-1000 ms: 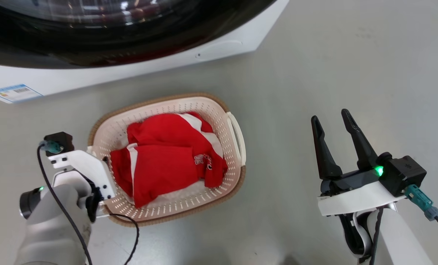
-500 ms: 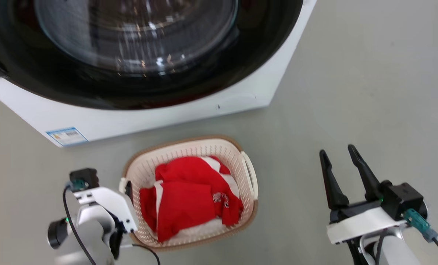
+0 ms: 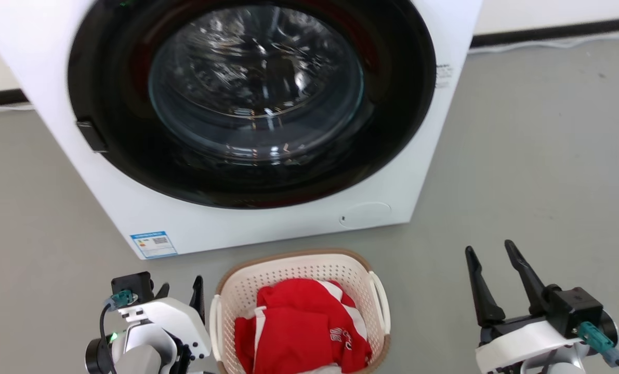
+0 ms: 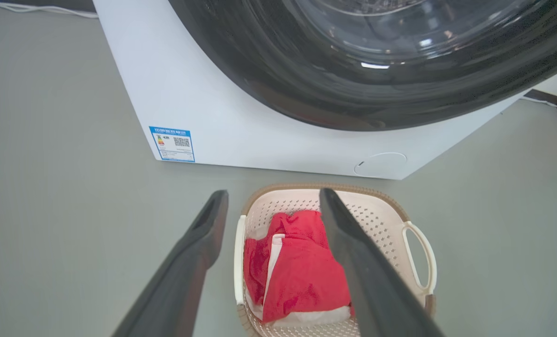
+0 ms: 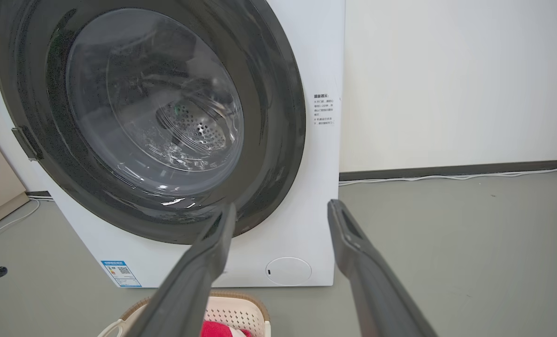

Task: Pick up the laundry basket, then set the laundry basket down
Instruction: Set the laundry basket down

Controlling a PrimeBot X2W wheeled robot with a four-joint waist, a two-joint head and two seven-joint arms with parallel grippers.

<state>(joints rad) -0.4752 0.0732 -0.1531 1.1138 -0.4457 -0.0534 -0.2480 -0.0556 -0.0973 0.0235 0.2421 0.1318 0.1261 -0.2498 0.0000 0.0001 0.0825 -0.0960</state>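
Observation:
The laundry basket (image 3: pixel 299 258), cream perforated plastic with a brown rim, rests on the grey floor in front of the washer with a red garment (image 3: pixel 301 332) inside. My left gripper (image 3: pixel 180 291) is open just left of the basket's left handle (image 3: pixel 214 324), apart from it. In the left wrist view the left gripper (image 4: pixel 273 193) hangs above the basket (image 4: pixel 381 217), its fingers spread on either side of the left handle (image 4: pixel 237 262). My right gripper (image 3: pixel 489 248) stands open well to the right of the basket, holding nothing. The right wrist view shows the right gripper (image 5: pixel 282 206) and the basket's rim (image 5: pixel 241 299) at the bottom.
A white front-loading washing machine (image 3: pixel 267 223) with a dark round door (image 3: pixel 257 93) that looks shut stands right behind the basket. Grey floor (image 3: pixel 538 156) stretches to the right, up to a wall with a dark skirting and a white cable (image 5: pixel 446 177).
The head camera has swung up, so the basket sits lower and more of the washer shows. My left gripper has come away from the basket's left handle; its fingers now point forward, open.

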